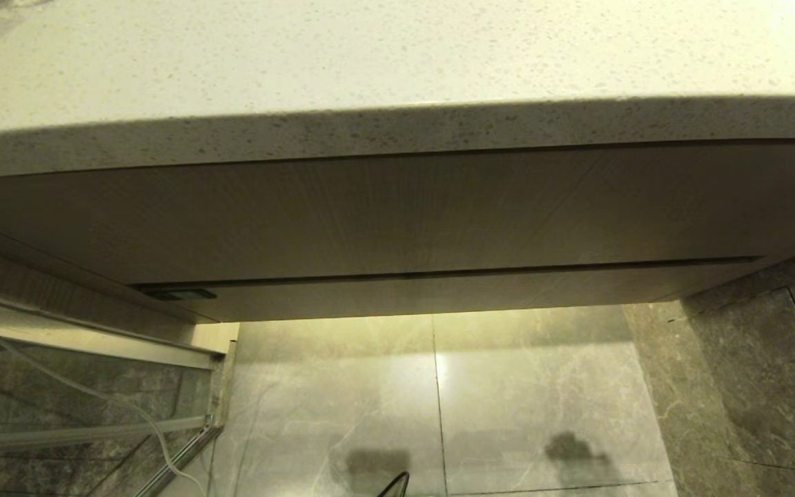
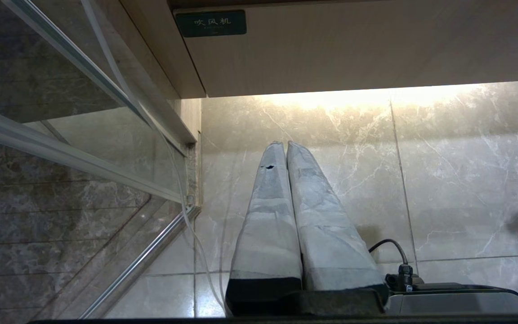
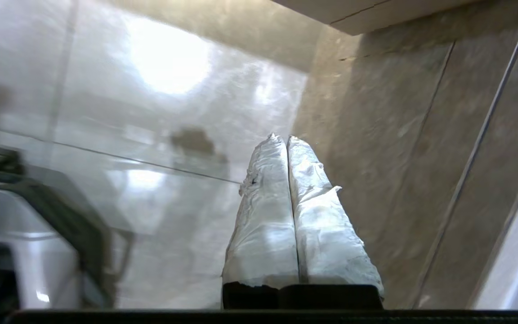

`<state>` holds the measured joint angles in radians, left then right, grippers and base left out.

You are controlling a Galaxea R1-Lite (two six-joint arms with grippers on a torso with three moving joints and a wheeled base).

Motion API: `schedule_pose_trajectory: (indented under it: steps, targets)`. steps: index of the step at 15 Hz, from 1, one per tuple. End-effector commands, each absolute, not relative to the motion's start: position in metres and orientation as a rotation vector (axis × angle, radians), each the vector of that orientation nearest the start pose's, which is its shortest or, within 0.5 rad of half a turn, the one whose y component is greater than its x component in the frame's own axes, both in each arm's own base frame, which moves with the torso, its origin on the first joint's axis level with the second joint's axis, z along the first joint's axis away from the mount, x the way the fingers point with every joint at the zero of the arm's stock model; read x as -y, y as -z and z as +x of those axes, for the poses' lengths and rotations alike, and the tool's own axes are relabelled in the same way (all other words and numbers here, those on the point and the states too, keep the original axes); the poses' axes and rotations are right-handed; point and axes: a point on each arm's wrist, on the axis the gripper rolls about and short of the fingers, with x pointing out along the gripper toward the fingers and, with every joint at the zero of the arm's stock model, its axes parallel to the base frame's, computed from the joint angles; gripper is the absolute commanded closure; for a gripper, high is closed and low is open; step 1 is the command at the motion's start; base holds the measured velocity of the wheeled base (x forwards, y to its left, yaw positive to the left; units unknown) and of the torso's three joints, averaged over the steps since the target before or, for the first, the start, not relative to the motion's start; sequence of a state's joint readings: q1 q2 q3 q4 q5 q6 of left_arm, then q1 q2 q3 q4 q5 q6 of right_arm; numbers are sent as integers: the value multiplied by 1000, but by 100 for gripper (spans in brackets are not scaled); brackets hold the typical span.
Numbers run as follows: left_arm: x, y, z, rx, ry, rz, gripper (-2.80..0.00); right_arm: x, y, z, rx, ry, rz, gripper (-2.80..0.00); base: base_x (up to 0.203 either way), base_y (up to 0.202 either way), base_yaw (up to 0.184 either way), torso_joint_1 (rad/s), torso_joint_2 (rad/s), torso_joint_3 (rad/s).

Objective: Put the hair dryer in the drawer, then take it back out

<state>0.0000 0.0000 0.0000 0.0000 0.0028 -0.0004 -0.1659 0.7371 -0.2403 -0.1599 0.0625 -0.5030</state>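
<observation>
Jaws pressed together on both grippers, apparently aimed floorward [image 2: 466, 180].

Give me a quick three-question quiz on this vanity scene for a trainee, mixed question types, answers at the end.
1. True or false: the drawer under the countertop is shut.
2. The right gripper is: A) open, B) shut and empty, C) shut on something.
3. Fill in: the dark label sits at the drawer's ___ end, by the robot's sides.
Key: 1 true; 2 B; 3 left.

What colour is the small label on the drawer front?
Dark green label with pale lettering, clearest in the left wrist view.
</observation>
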Motion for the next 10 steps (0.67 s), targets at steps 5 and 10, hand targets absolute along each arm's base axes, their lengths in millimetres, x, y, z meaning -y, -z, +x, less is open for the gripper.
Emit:
schedule_pose_trajectory:
  steps: [5,10]
  targets:
    - [0,-75,-23,0,-3,-2,0,0,-86,-7,-123,24,-231,0,0,0,0,0,0,0]
    - [0,-75,-23,0,-3,0,0,0,-81,-23,49,0,-212,0,0,0,0,0,0,0]
